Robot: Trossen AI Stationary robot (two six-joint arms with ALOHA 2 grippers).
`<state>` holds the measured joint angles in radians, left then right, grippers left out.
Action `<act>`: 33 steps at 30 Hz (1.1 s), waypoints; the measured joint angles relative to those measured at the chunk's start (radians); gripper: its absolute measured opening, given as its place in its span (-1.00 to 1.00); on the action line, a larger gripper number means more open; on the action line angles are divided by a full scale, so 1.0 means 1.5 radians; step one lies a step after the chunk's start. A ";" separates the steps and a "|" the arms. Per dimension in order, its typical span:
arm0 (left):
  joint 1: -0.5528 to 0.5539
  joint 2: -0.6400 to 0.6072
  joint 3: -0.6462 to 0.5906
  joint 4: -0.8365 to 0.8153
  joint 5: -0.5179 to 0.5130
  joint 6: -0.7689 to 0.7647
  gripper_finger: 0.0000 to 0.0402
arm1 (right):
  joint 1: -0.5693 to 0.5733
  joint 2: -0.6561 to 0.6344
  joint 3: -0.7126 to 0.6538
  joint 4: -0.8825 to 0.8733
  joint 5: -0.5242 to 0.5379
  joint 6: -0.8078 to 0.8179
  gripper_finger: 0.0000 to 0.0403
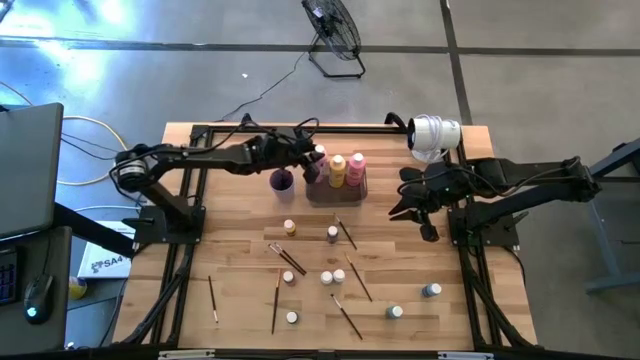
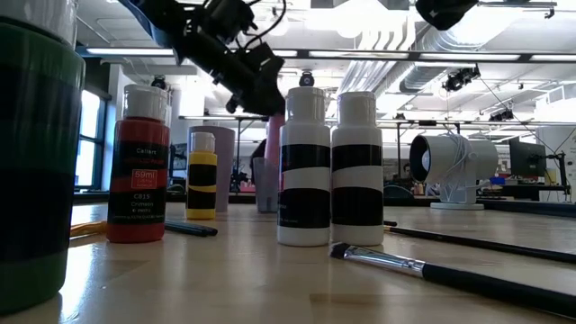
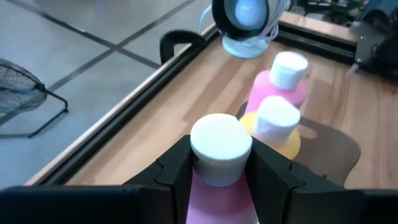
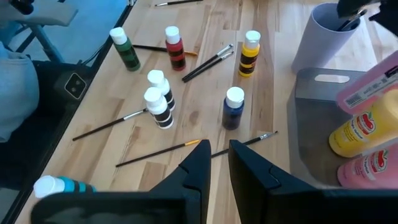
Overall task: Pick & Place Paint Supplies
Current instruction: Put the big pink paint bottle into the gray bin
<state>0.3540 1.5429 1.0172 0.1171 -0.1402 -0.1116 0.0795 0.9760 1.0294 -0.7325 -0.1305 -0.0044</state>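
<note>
A dark grey tray (image 1: 335,192) at the table's far middle holds a yellow-orange bottle (image 1: 338,170) and a pink bottle (image 1: 357,167), both upright. My left gripper (image 1: 312,163) is shut on another pink, white-capped bottle (image 3: 219,149) over the tray's left end, next to the purple cup (image 1: 281,181). My right gripper (image 1: 405,207) hovers to the right of the tray, a narrow gap between its fingers (image 4: 200,163) and nothing in it. Several small bottles (image 1: 326,278) and thin brushes (image 1: 287,258) lie loose on the near half of the table. My left gripper pinches the pink bottle just below its white cap (image 3: 219,180), one finger (image 3: 177,174) on each side. The fingers reach in from the table's left, slanting a little downward. The bottle (image 4: 368,87) hangs tilted over the tray; whether its base touches the tray I cannot tell.
A white round device (image 1: 435,135) stands at the table's far right corner, close to the tray. A black frame rail (image 1: 300,128) runs along the far edge. In the low view, red (image 2: 138,166), yellow (image 2: 202,175) and black-and-white bottles (image 2: 304,171) stand near the camera.
</note>
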 joint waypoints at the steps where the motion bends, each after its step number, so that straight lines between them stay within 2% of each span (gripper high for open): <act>1: 0.000 0.004 0.000 0.000 0.000 0.000 -0.39 | 0.000 0.000 0.000 -0.001 0.000 0.000 -0.76; 10: -0.001 0.039 0.000 0.004 0.001 -0.016 -0.39 | 0.000 0.000 0.000 -0.004 0.000 0.000 -0.76; 33: -0.001 0.040 0.000 -0.006 0.001 -0.017 -0.39 | 0.000 0.000 0.000 -0.004 0.000 0.001 -0.76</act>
<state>0.3531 1.6028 1.0172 0.1074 -0.1394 -0.1364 0.0795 0.9764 1.0294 -0.7387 -0.1299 -0.0023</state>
